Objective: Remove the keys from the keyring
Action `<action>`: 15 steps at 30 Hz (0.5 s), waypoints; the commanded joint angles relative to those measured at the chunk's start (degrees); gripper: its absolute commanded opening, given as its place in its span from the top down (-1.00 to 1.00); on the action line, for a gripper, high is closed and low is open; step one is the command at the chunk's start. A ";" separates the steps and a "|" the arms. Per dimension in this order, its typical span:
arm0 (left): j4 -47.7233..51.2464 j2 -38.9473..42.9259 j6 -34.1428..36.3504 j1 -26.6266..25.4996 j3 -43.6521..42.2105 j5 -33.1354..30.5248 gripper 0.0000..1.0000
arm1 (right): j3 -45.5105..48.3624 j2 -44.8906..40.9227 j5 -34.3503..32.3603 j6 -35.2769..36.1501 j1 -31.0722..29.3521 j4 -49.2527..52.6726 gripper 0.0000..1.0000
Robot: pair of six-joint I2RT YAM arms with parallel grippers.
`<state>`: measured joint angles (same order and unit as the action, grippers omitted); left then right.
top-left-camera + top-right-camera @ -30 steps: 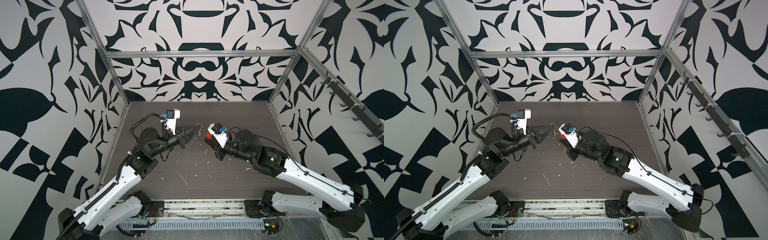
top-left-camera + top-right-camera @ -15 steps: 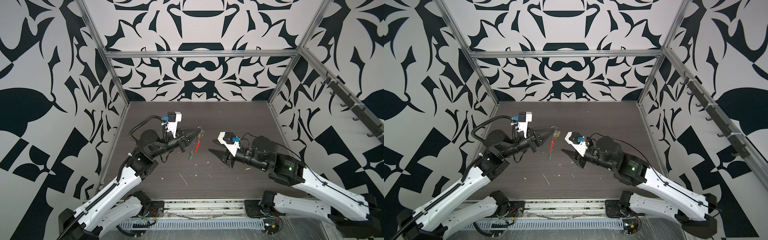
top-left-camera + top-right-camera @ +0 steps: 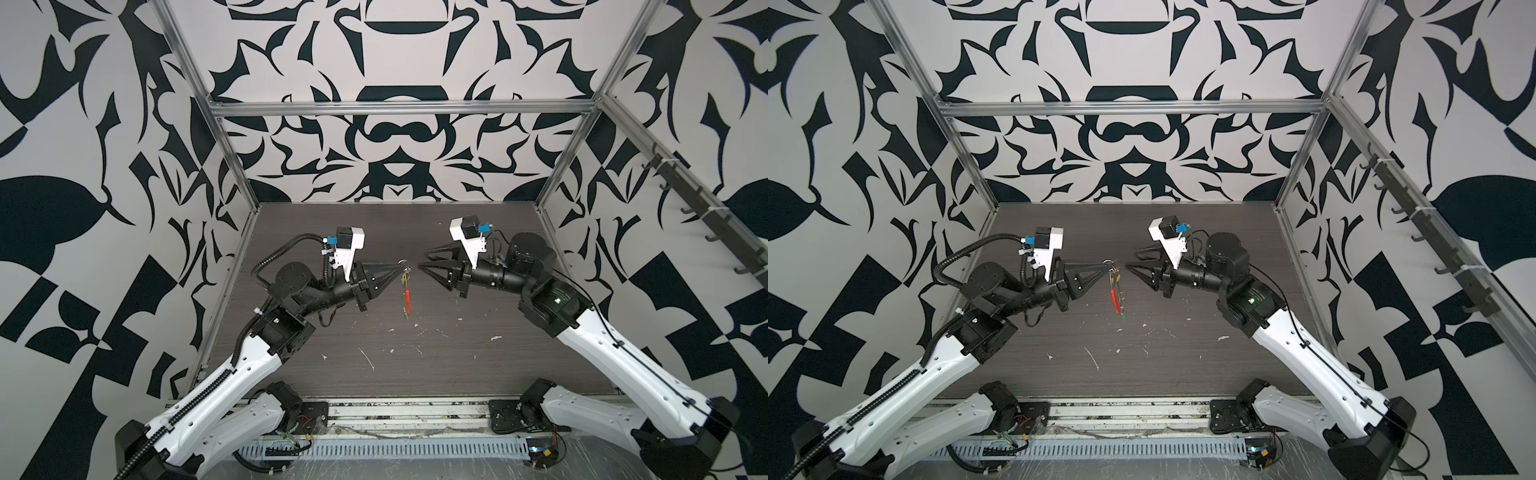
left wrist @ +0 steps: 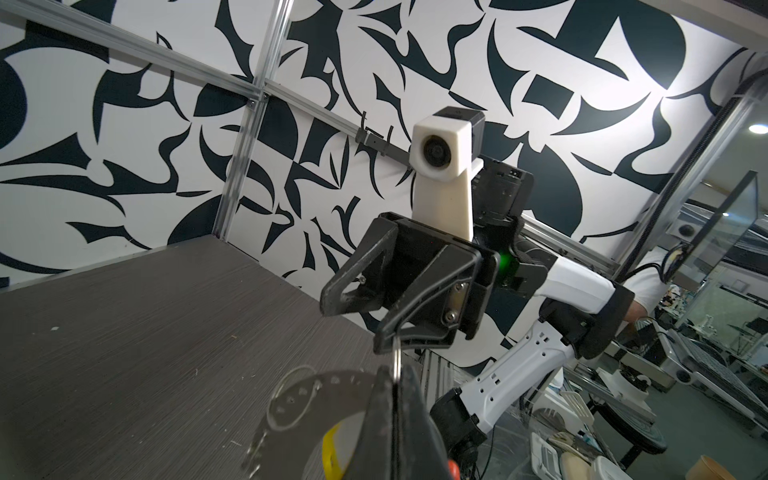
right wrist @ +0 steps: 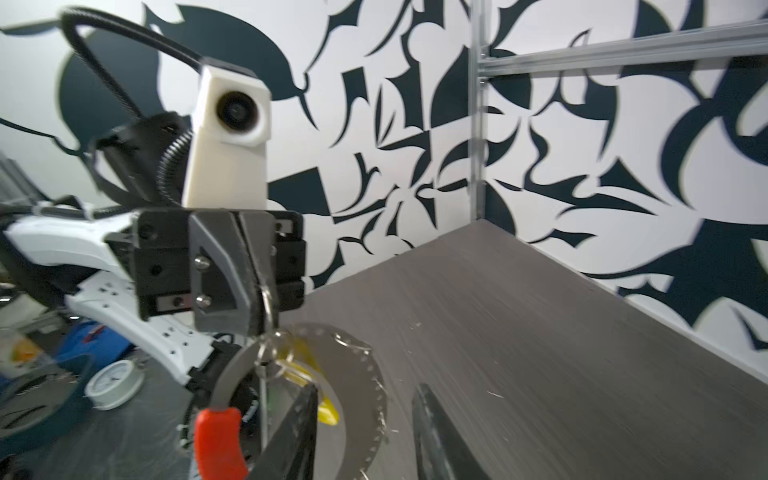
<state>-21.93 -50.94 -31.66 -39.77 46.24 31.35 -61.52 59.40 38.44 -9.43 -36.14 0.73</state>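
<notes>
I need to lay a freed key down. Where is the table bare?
Crowded: the middle, where the keyring hangs from the left gripper facing the right gripper; the front, strewn with white scraps. Bare: the table strip between both grippers and the back wall.

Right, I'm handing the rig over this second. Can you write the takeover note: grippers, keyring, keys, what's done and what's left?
The left gripper is shut on a small metal loop at the top of the bunch, up off the table.
The right gripper is open, holds nothing and faces the bunch without touching it.
The keyring hangs in the air under the left gripper.
The yellow key and the green key hang with the keyring.
Done: bunch raised and presented. No key is off.
Left: probably take one key with the right gripper, work it off, then the other.
</notes>
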 commanded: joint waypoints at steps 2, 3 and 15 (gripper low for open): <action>-3.43 0.88 -0.51 -0.05 -1.33 2.05 1.00 | -4.16 0.64 10.35 -5.56 -0.13 -8.37 0.22; -3.54 0.82 -0.61 -0.05 -1.32 2.32 1.00 | -4.31 1.10 11.26 -6.74 -0.15 -9.59 0.23; -5.51 -0.21 -1.83 -0.03 -1.41 3.63 1.00 | -5.20 3.68 14.00 -9.52 -0.16 -11.92 0.43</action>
<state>-24.27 -51.31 -32.88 -39.77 45.28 33.93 -64.18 63.07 49.74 -17.15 -36.14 -7.18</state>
